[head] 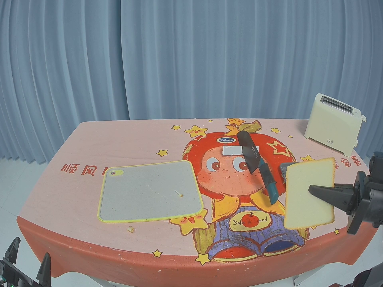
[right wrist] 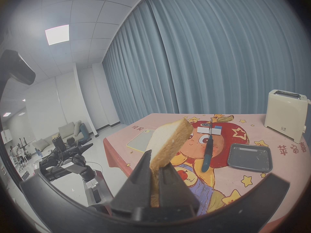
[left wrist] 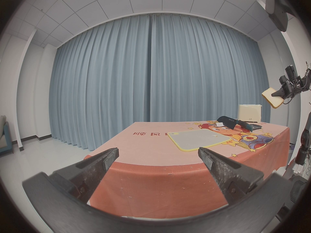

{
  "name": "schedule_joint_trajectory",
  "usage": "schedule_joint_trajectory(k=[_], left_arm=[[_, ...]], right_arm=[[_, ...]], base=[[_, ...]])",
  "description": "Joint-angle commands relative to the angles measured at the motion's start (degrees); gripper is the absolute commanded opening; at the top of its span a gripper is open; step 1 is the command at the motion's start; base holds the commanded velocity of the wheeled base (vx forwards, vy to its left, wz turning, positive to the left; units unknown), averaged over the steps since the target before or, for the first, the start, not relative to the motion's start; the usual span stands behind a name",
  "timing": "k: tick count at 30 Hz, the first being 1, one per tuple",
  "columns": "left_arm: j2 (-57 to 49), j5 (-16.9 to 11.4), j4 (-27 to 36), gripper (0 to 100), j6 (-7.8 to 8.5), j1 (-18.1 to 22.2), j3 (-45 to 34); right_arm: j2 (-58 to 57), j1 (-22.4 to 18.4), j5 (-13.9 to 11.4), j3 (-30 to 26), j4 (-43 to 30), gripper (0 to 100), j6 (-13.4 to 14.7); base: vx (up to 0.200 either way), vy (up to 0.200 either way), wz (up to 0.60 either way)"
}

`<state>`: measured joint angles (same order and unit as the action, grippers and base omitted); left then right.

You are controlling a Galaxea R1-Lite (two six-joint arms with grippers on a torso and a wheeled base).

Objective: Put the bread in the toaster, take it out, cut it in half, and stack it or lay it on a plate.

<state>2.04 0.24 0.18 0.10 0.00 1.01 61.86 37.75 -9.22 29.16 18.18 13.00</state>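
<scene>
Right jaws pinch one edge of the bread (right wrist: 170,141).

Cream toaster (head: 333,124), pale bread (head: 309,196), yellow-rimmed grey board (head: 149,190), pink tablecloth (head: 119,140) with cartoon print.
</scene>
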Motion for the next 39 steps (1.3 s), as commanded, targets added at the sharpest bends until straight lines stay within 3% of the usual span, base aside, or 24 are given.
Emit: schedule_joint_trajectory(k=[1,22,27,31,33,39], left_arm=[[0.07,0.02,-0.01,100,-0.01,0.0,-1.01],[0.07,0.02,-0.01,100,0.08,0.0,-1.01],[0.07,0.02,-0.01,100,-0.01,0.0,-1.01],[0.07,0.02,-0.01,100,-0.01,0.0,-1.01],[0.07,0.02,-0.01,100,0.08,0.0,-1.01],[0.07,0.02,-0.01,100,-0.01,0.0,-1.01]], right_arm=[[0.2,0.04,-0.01,0.11,0.02,0,0.01],[2.48,0.65,-0.1,1.6,0.11,0,0.72],[7.14,3.2,-0.1,2.48,0.11,0,0.72],[9.34,4.87,-0.1,4.15,0.02,0,0.63],[12.5,7.6,-0.01,6.7,0.02,0,0.72],[19.88,8.04,-0.1,13.64,0.02,0,0.8]], base=[[0.0,0.0,0.0],[0.0,0.0,0.0],[0.0,0.0,0.0],[0.0,0.0,0.0],[0.0,0.0,0.0],[0.0,0.0,0.0]])
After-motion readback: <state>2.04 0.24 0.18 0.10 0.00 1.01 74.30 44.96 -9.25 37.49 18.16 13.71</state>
